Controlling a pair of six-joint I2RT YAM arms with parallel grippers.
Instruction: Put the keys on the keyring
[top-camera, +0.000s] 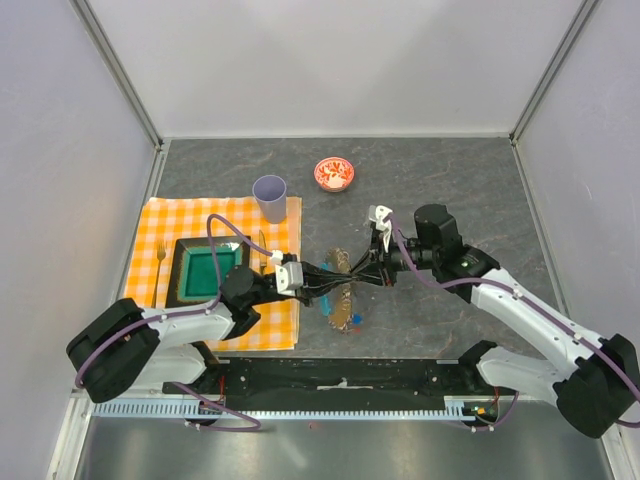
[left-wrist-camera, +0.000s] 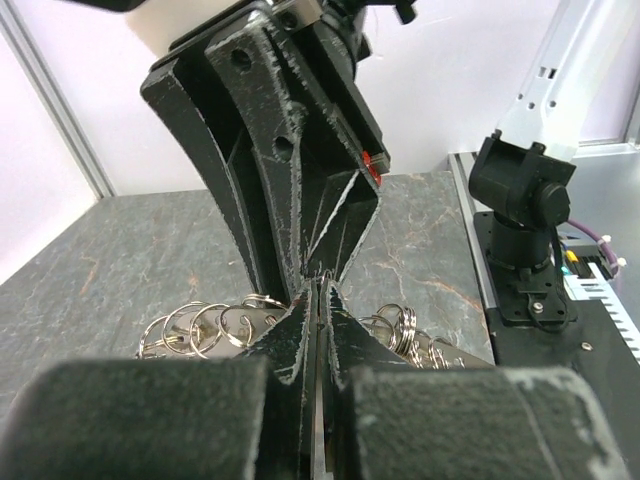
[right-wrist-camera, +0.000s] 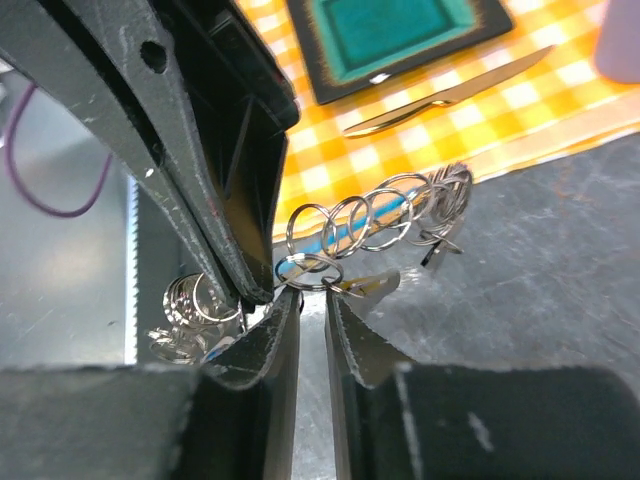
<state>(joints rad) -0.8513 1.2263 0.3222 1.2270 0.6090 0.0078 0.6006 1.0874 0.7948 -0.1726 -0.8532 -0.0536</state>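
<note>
My two grippers meet tip to tip over the keys (top-camera: 343, 305), a silvery bunch held up above the dark table. The left gripper (top-camera: 335, 278) (left-wrist-camera: 320, 285) is shut, with a thin grey sliver of wire, the keyring, pinched between its jaws. Key rings (left-wrist-camera: 200, 325) lie on both sides of it. The right gripper (top-camera: 372, 270) (right-wrist-camera: 312, 295) has its jaws a narrow gap apart, with nothing between them. A small ring (right-wrist-camera: 310, 270) with a key (right-wrist-camera: 375, 285) rests across its tips, touching the left gripper's finger (right-wrist-camera: 200, 150). A row of rings (right-wrist-camera: 370, 215) stretches beyond, with light-blue plastic behind it.
An orange checked cloth (top-camera: 160, 225) at the left carries a teal plate (top-camera: 208, 270), a fork (top-camera: 160, 262) and a table knife (right-wrist-camera: 450, 95). A lilac cup (top-camera: 270, 197) and a small red bowl (top-camera: 334, 173) stand farther back. White walls enclose the table.
</note>
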